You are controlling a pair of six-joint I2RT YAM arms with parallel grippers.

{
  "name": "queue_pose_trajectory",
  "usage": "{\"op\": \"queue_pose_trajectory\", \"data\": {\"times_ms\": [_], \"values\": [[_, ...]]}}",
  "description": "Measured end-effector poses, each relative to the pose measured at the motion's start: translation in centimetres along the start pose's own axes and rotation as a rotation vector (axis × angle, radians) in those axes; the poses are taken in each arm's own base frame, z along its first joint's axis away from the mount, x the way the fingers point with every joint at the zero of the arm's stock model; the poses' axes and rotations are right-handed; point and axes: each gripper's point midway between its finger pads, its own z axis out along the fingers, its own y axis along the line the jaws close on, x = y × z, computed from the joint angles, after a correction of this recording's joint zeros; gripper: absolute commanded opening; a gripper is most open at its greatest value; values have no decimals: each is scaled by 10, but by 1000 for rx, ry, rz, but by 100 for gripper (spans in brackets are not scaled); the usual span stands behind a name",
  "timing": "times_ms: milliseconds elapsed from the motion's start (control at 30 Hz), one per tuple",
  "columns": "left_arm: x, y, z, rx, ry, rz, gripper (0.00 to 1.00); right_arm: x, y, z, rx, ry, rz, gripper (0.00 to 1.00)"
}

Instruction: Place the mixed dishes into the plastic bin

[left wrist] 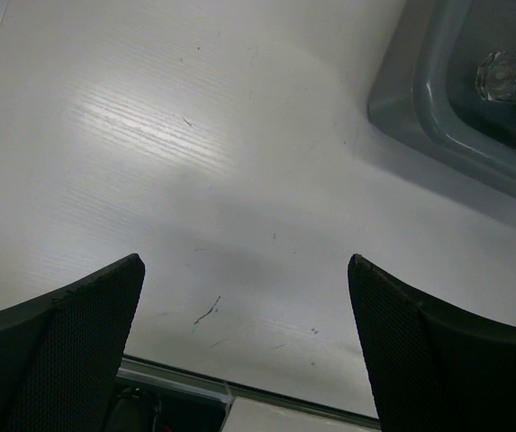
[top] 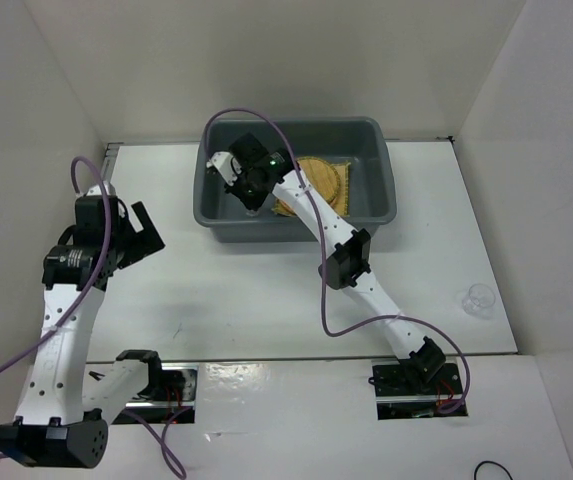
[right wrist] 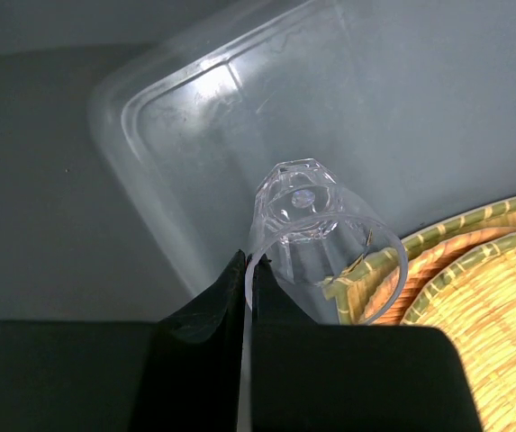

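The dark grey plastic bin (top: 386, 190) stands at the back middle of the table. Woven tan and yellow mats (top: 321, 180) lie inside it, their green-edged rims (right wrist: 501, 297) showing in the right wrist view. My right gripper (top: 249, 195) reaches into the bin's left half. It (right wrist: 250, 263) is shut on the rim of a clear glass cup (right wrist: 316, 225), which hangs tilted above the bin floor beside the mats. My left gripper (top: 146, 232) hovers open and empty (left wrist: 244, 265) over bare table, left of the bin (left wrist: 420, 99). Another clear glass (top: 480, 298) stands on the table at the right.
White walls close in the table on the left, back and right. The right arm's purple cable (top: 266, 115) loops over the bin's back left corner. A metal rail shows at the bottom of the left wrist view.
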Motion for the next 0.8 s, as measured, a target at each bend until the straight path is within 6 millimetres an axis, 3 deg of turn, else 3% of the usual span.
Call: {"op": "queue_pose_trajectory", "data": {"times_ms": [200,533,633,667,700,767,800], "values": [[4,1,7,-16,36,6,100,-1,0,0,1,-6,-8,17],[5,1,10,-22,47,8,100,0,-4,0,24,5,-16,25],[5,1,10,-22,45,7,100,2,-7,-2,50,16,-13,42],[5,1,9,-21,43,7,100,1,-8,-5,64,18,-7,51],[5,1,8,-19,40,7,100,0,-11,-10,83,18,2,66],[3,1,6,-14,29,5,100,-7,-21,-31,138,4,22,76],[3,1,3,-10,20,3,100,-14,-28,-50,175,-15,35,81]]}}
